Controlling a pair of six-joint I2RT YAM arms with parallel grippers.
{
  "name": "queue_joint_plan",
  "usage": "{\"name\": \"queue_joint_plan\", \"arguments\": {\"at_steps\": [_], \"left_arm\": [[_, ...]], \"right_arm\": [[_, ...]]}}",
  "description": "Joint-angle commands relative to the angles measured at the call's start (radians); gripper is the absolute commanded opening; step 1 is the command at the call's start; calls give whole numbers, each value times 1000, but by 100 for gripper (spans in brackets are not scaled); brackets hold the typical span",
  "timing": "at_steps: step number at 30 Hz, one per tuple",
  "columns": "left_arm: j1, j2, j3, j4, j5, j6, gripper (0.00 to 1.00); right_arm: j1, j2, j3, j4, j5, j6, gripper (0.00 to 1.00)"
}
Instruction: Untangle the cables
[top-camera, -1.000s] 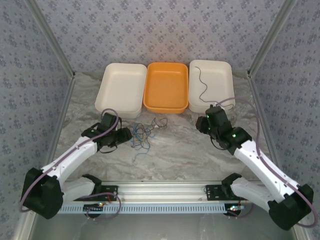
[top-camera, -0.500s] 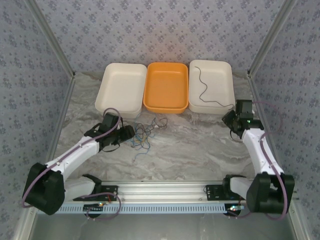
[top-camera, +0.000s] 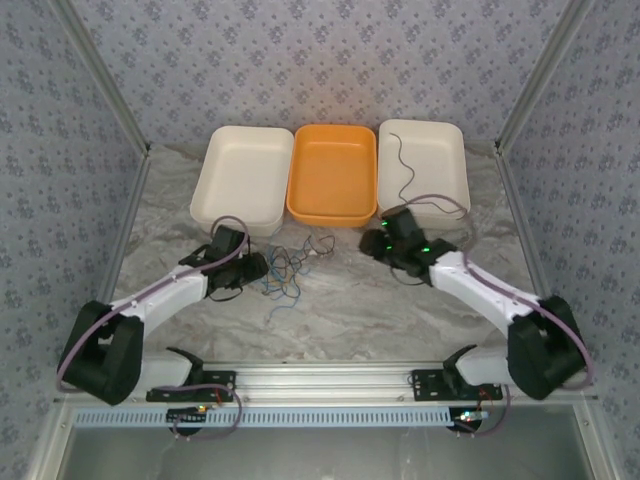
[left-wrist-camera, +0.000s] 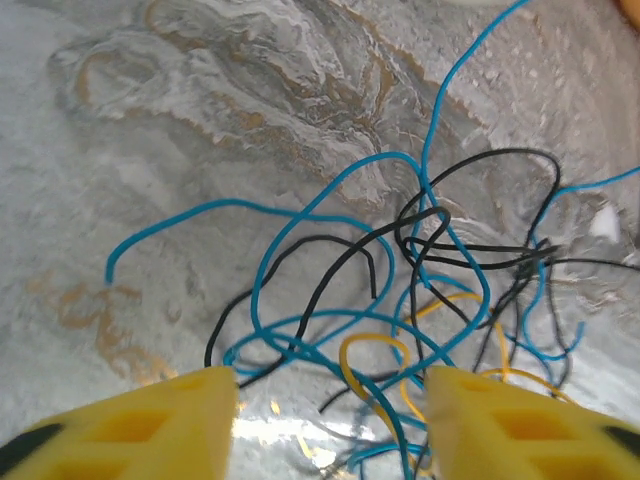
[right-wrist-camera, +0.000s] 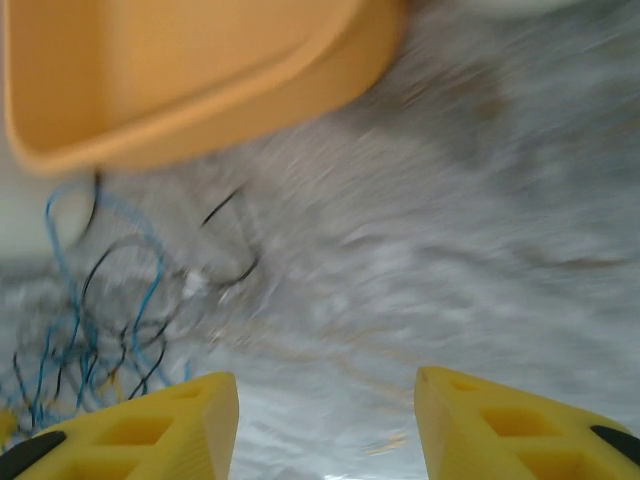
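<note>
**Knotted Cables Lay on the Desk Between Two Released Sets of Jaws**

A knot of black, blue and yellow cables (top-camera: 285, 266) lay on the marbled desk (top-camera: 350, 300), just in front of the orange tray (top-camera: 333, 185). The left jaws stood parted at the knot's left edge. A few strands ran between their yellow fingers (left-wrist-camera: 150, 420), and nothing was pinched. The right jaws, near the knot's right side, were released and empty. One black cable (top-camera: 403, 170) lay alone in the right white tray (top-camera: 445, 150).
</note>
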Motion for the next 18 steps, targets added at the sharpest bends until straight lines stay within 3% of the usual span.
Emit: {"name": "queue_joint_plan", "arguments": {"at_steps": [1, 2, 11, 15, 18], "left_arm": [[1, 51, 9, 85, 22, 9, 12], [-3, 52, -1, 100, 24, 2, 0], [-33, -119, -60, -5, -39, 29, 0], [-33, -161, -55, -47, -41, 48, 0], [-31, -159, -47, -57, -44, 53, 0]], "right_arm": [[112, 138, 83, 127, -16, 26, 52], [137, 186, 111, 150, -25, 27, 52], [187, 469, 328, 160, 14, 30, 53], [180, 544, 407, 158, 15, 38, 43], [183, 566, 429, 173, 10, 41, 44]]}}
